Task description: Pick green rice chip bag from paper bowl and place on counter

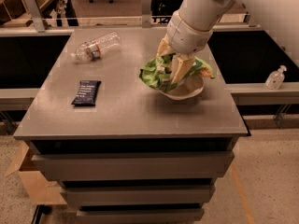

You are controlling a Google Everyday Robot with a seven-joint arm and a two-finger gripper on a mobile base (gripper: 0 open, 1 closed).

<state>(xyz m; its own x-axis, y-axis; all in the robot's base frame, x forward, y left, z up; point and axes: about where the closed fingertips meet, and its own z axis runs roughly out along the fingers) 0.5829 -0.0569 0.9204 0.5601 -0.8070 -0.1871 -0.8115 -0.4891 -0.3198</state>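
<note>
The green rice chip bag (154,76) is crumpled and hangs over the left rim of the paper bowl (187,90), which sits right of centre on the grey counter (126,108). My gripper (177,71) comes down from the upper right. Its cream fingers (181,68) are closed on the bag's middle, right above the bowl. Part of the bag sticks out to the right behind the fingers. The bowl's left side looks slightly raised under the bag.
A dark blue snack bar wrapper (86,92) lies at the counter's left. A clear plastic bottle (96,46) lies on its side at the back left. A sanitizer bottle (274,77) stands on a ledge to the right. A cardboard box (28,181) sits on the floor at the lower left.
</note>
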